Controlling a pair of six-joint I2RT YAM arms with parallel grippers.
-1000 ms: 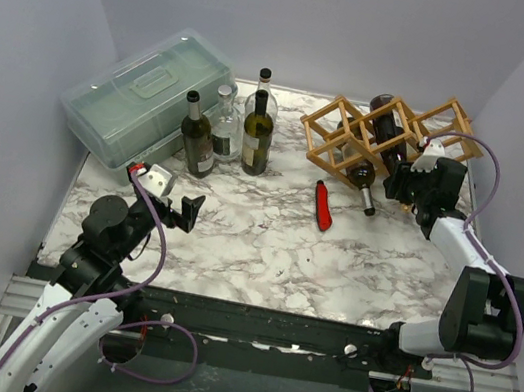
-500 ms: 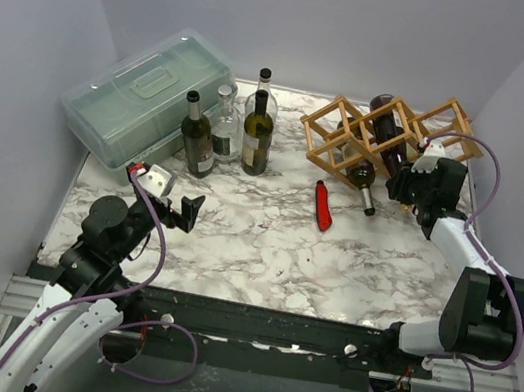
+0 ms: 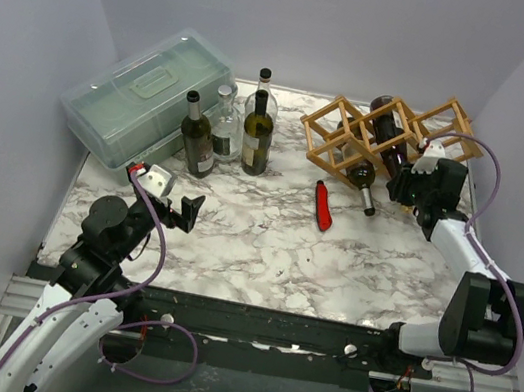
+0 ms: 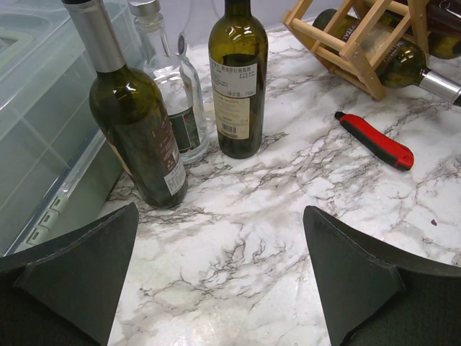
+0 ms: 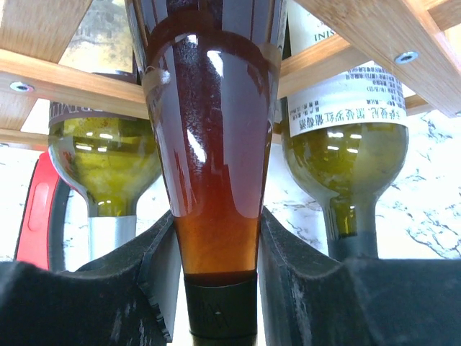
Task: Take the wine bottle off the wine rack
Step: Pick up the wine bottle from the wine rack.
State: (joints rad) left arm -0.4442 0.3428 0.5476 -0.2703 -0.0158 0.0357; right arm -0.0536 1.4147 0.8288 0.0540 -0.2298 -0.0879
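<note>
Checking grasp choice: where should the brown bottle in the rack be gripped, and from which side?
Grip the brown bottle at its neck, from the near side: the rack cages its body, only the tapering neck sticks out. The right gripper holds it there.

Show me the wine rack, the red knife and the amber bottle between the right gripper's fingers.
wine rack (image 5: 43, 21): right wrist view, on the wooden slat at top left.
red knife (image 4: 374, 138): left wrist view, middle of its handle.
amber wine bottle (image 5: 216, 194): right wrist view, on its tapering shoulder.
</note>
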